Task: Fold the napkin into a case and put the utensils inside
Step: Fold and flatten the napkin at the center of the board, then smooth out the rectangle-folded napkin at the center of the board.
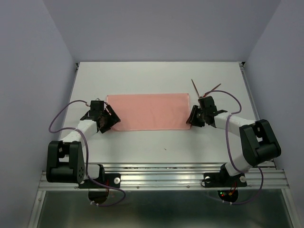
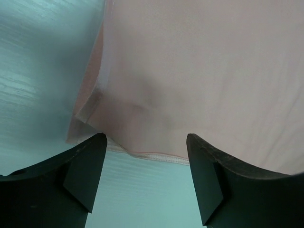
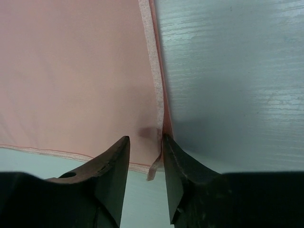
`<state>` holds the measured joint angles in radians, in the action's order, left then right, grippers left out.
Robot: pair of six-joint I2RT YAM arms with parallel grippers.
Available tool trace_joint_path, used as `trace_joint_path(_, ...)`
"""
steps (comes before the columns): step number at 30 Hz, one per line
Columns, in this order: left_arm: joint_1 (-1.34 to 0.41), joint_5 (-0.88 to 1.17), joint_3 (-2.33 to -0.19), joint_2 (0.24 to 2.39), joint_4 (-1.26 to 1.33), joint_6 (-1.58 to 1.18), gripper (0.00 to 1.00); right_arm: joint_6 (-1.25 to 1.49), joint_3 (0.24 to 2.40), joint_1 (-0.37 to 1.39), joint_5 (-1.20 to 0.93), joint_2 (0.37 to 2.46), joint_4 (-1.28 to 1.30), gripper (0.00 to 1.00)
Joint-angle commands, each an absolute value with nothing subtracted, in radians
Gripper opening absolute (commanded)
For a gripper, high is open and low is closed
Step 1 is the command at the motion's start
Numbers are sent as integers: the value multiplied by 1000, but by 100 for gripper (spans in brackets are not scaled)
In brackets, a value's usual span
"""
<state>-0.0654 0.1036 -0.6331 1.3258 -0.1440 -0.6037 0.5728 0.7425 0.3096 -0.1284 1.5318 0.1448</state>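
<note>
The salmon-pink napkin [image 1: 149, 111] lies flat on the white table as a wide folded rectangle. My left gripper [image 1: 110, 118] sits at its near left corner. In the left wrist view the jaws [image 2: 146, 142] stand wide open, with the napkin's hem [image 2: 199, 71] just beyond the fingertips and bare table between them. My right gripper [image 1: 194, 116] is at the near right corner. Its jaws [image 3: 145, 142] stand apart over the napkin [image 3: 71, 71], and a loose hem flap brushes the right finger. The utensils [image 1: 195, 87], two thin reddish sticks, lie behind the right gripper.
Purple cables loop from both arms beside the napkin. The table [image 1: 156, 73] is walled in at the back and on both sides. A metal rail [image 1: 161, 178] runs along the near edge at the arm bases.
</note>
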Motion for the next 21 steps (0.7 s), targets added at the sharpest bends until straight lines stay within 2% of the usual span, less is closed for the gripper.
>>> trace_joint_path(1,-69,71,-702,1255,-201,-583,80,565,785,319,-130,1506,141,42)
trace_joint_path(2,-69,61,-725,1238,-219,-583,80,561,799,319,-126,1497,149,47)
trace_joint_path(5,-69,11,-782,1206,-261,-589,79,554,837,319,-86,1463,195,53)
trace_joint_path(8,-69,-77,-842,1181,-293,-586,78,548,862,319,-45,1427,235,57)
trace_joint_path(12,-69,-101,-888,1189,-284,-555,75,549,905,319,-26,1397,258,58)
trace_joint_path(15,-69,-81,-884,1235,-267,-546,61,557,923,319,-43,1405,252,51)
trace_joint_path(16,-69,-65,-873,1247,-258,-546,52,558,925,319,-58,1413,244,48)
trace_joint_path(17,-69,-58,-849,1265,-233,-548,47,560,928,328,-63,1419,239,41)
trace_joint_path(18,-69,-49,-838,1273,-219,-551,39,566,930,337,-69,1434,232,37)
trace_joint_path(20,-69,-48,-798,1299,-186,-557,31,569,930,347,-72,1453,222,28)
trace_joint_path(21,-69,-43,-787,1310,-173,-564,23,572,931,347,-75,1472,218,26)
